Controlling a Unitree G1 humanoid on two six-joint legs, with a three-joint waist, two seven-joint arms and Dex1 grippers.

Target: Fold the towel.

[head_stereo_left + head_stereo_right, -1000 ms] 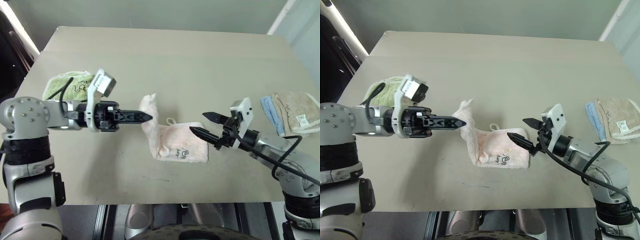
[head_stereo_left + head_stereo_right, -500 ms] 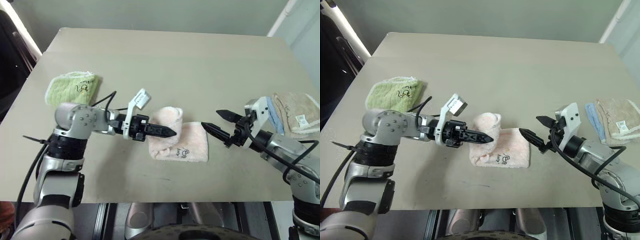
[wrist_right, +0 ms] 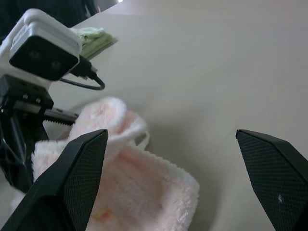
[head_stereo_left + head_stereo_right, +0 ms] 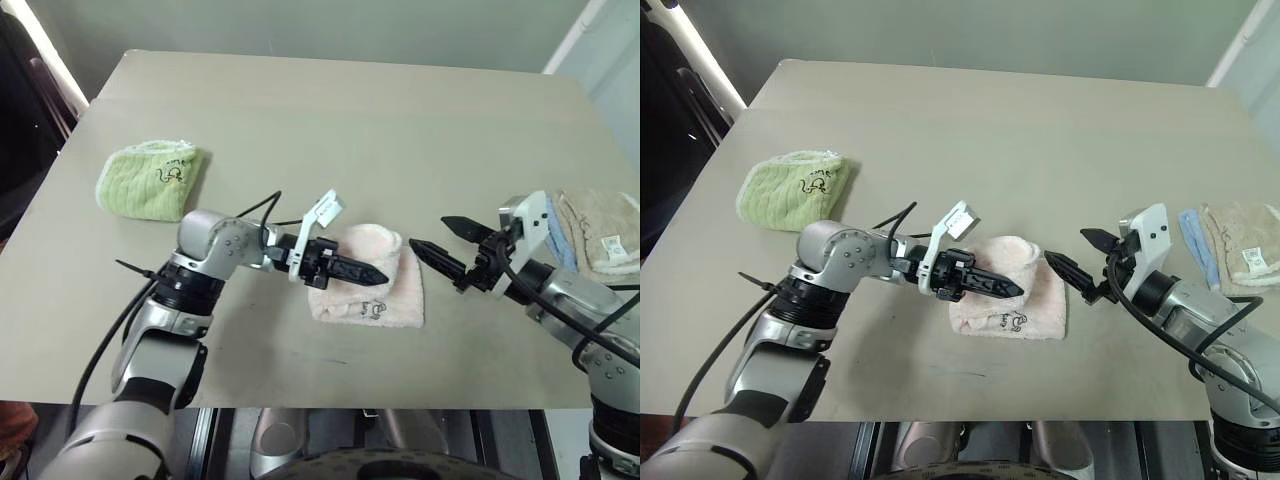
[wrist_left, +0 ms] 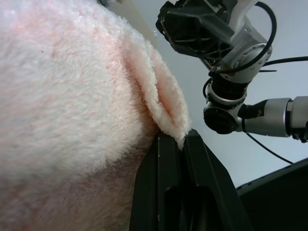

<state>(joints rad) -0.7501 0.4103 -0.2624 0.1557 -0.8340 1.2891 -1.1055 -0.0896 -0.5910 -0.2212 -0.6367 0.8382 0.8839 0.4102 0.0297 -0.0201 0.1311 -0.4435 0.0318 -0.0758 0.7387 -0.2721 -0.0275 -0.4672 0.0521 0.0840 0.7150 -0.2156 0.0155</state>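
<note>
One towel edge pinched in left gripper needs laying flush over the far edge; right gripper waits spread wide

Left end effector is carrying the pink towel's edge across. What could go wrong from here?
The left end effector pinches only a thin lip of the towel; it could slip out before the fold lands. The carried layer looks bunched into a roll, so it may set down uneven. The open right end effector sits close by, risking a bump.

Pale pink towel, light green towel, beige cloth, blue cloth, tan table.
</note>
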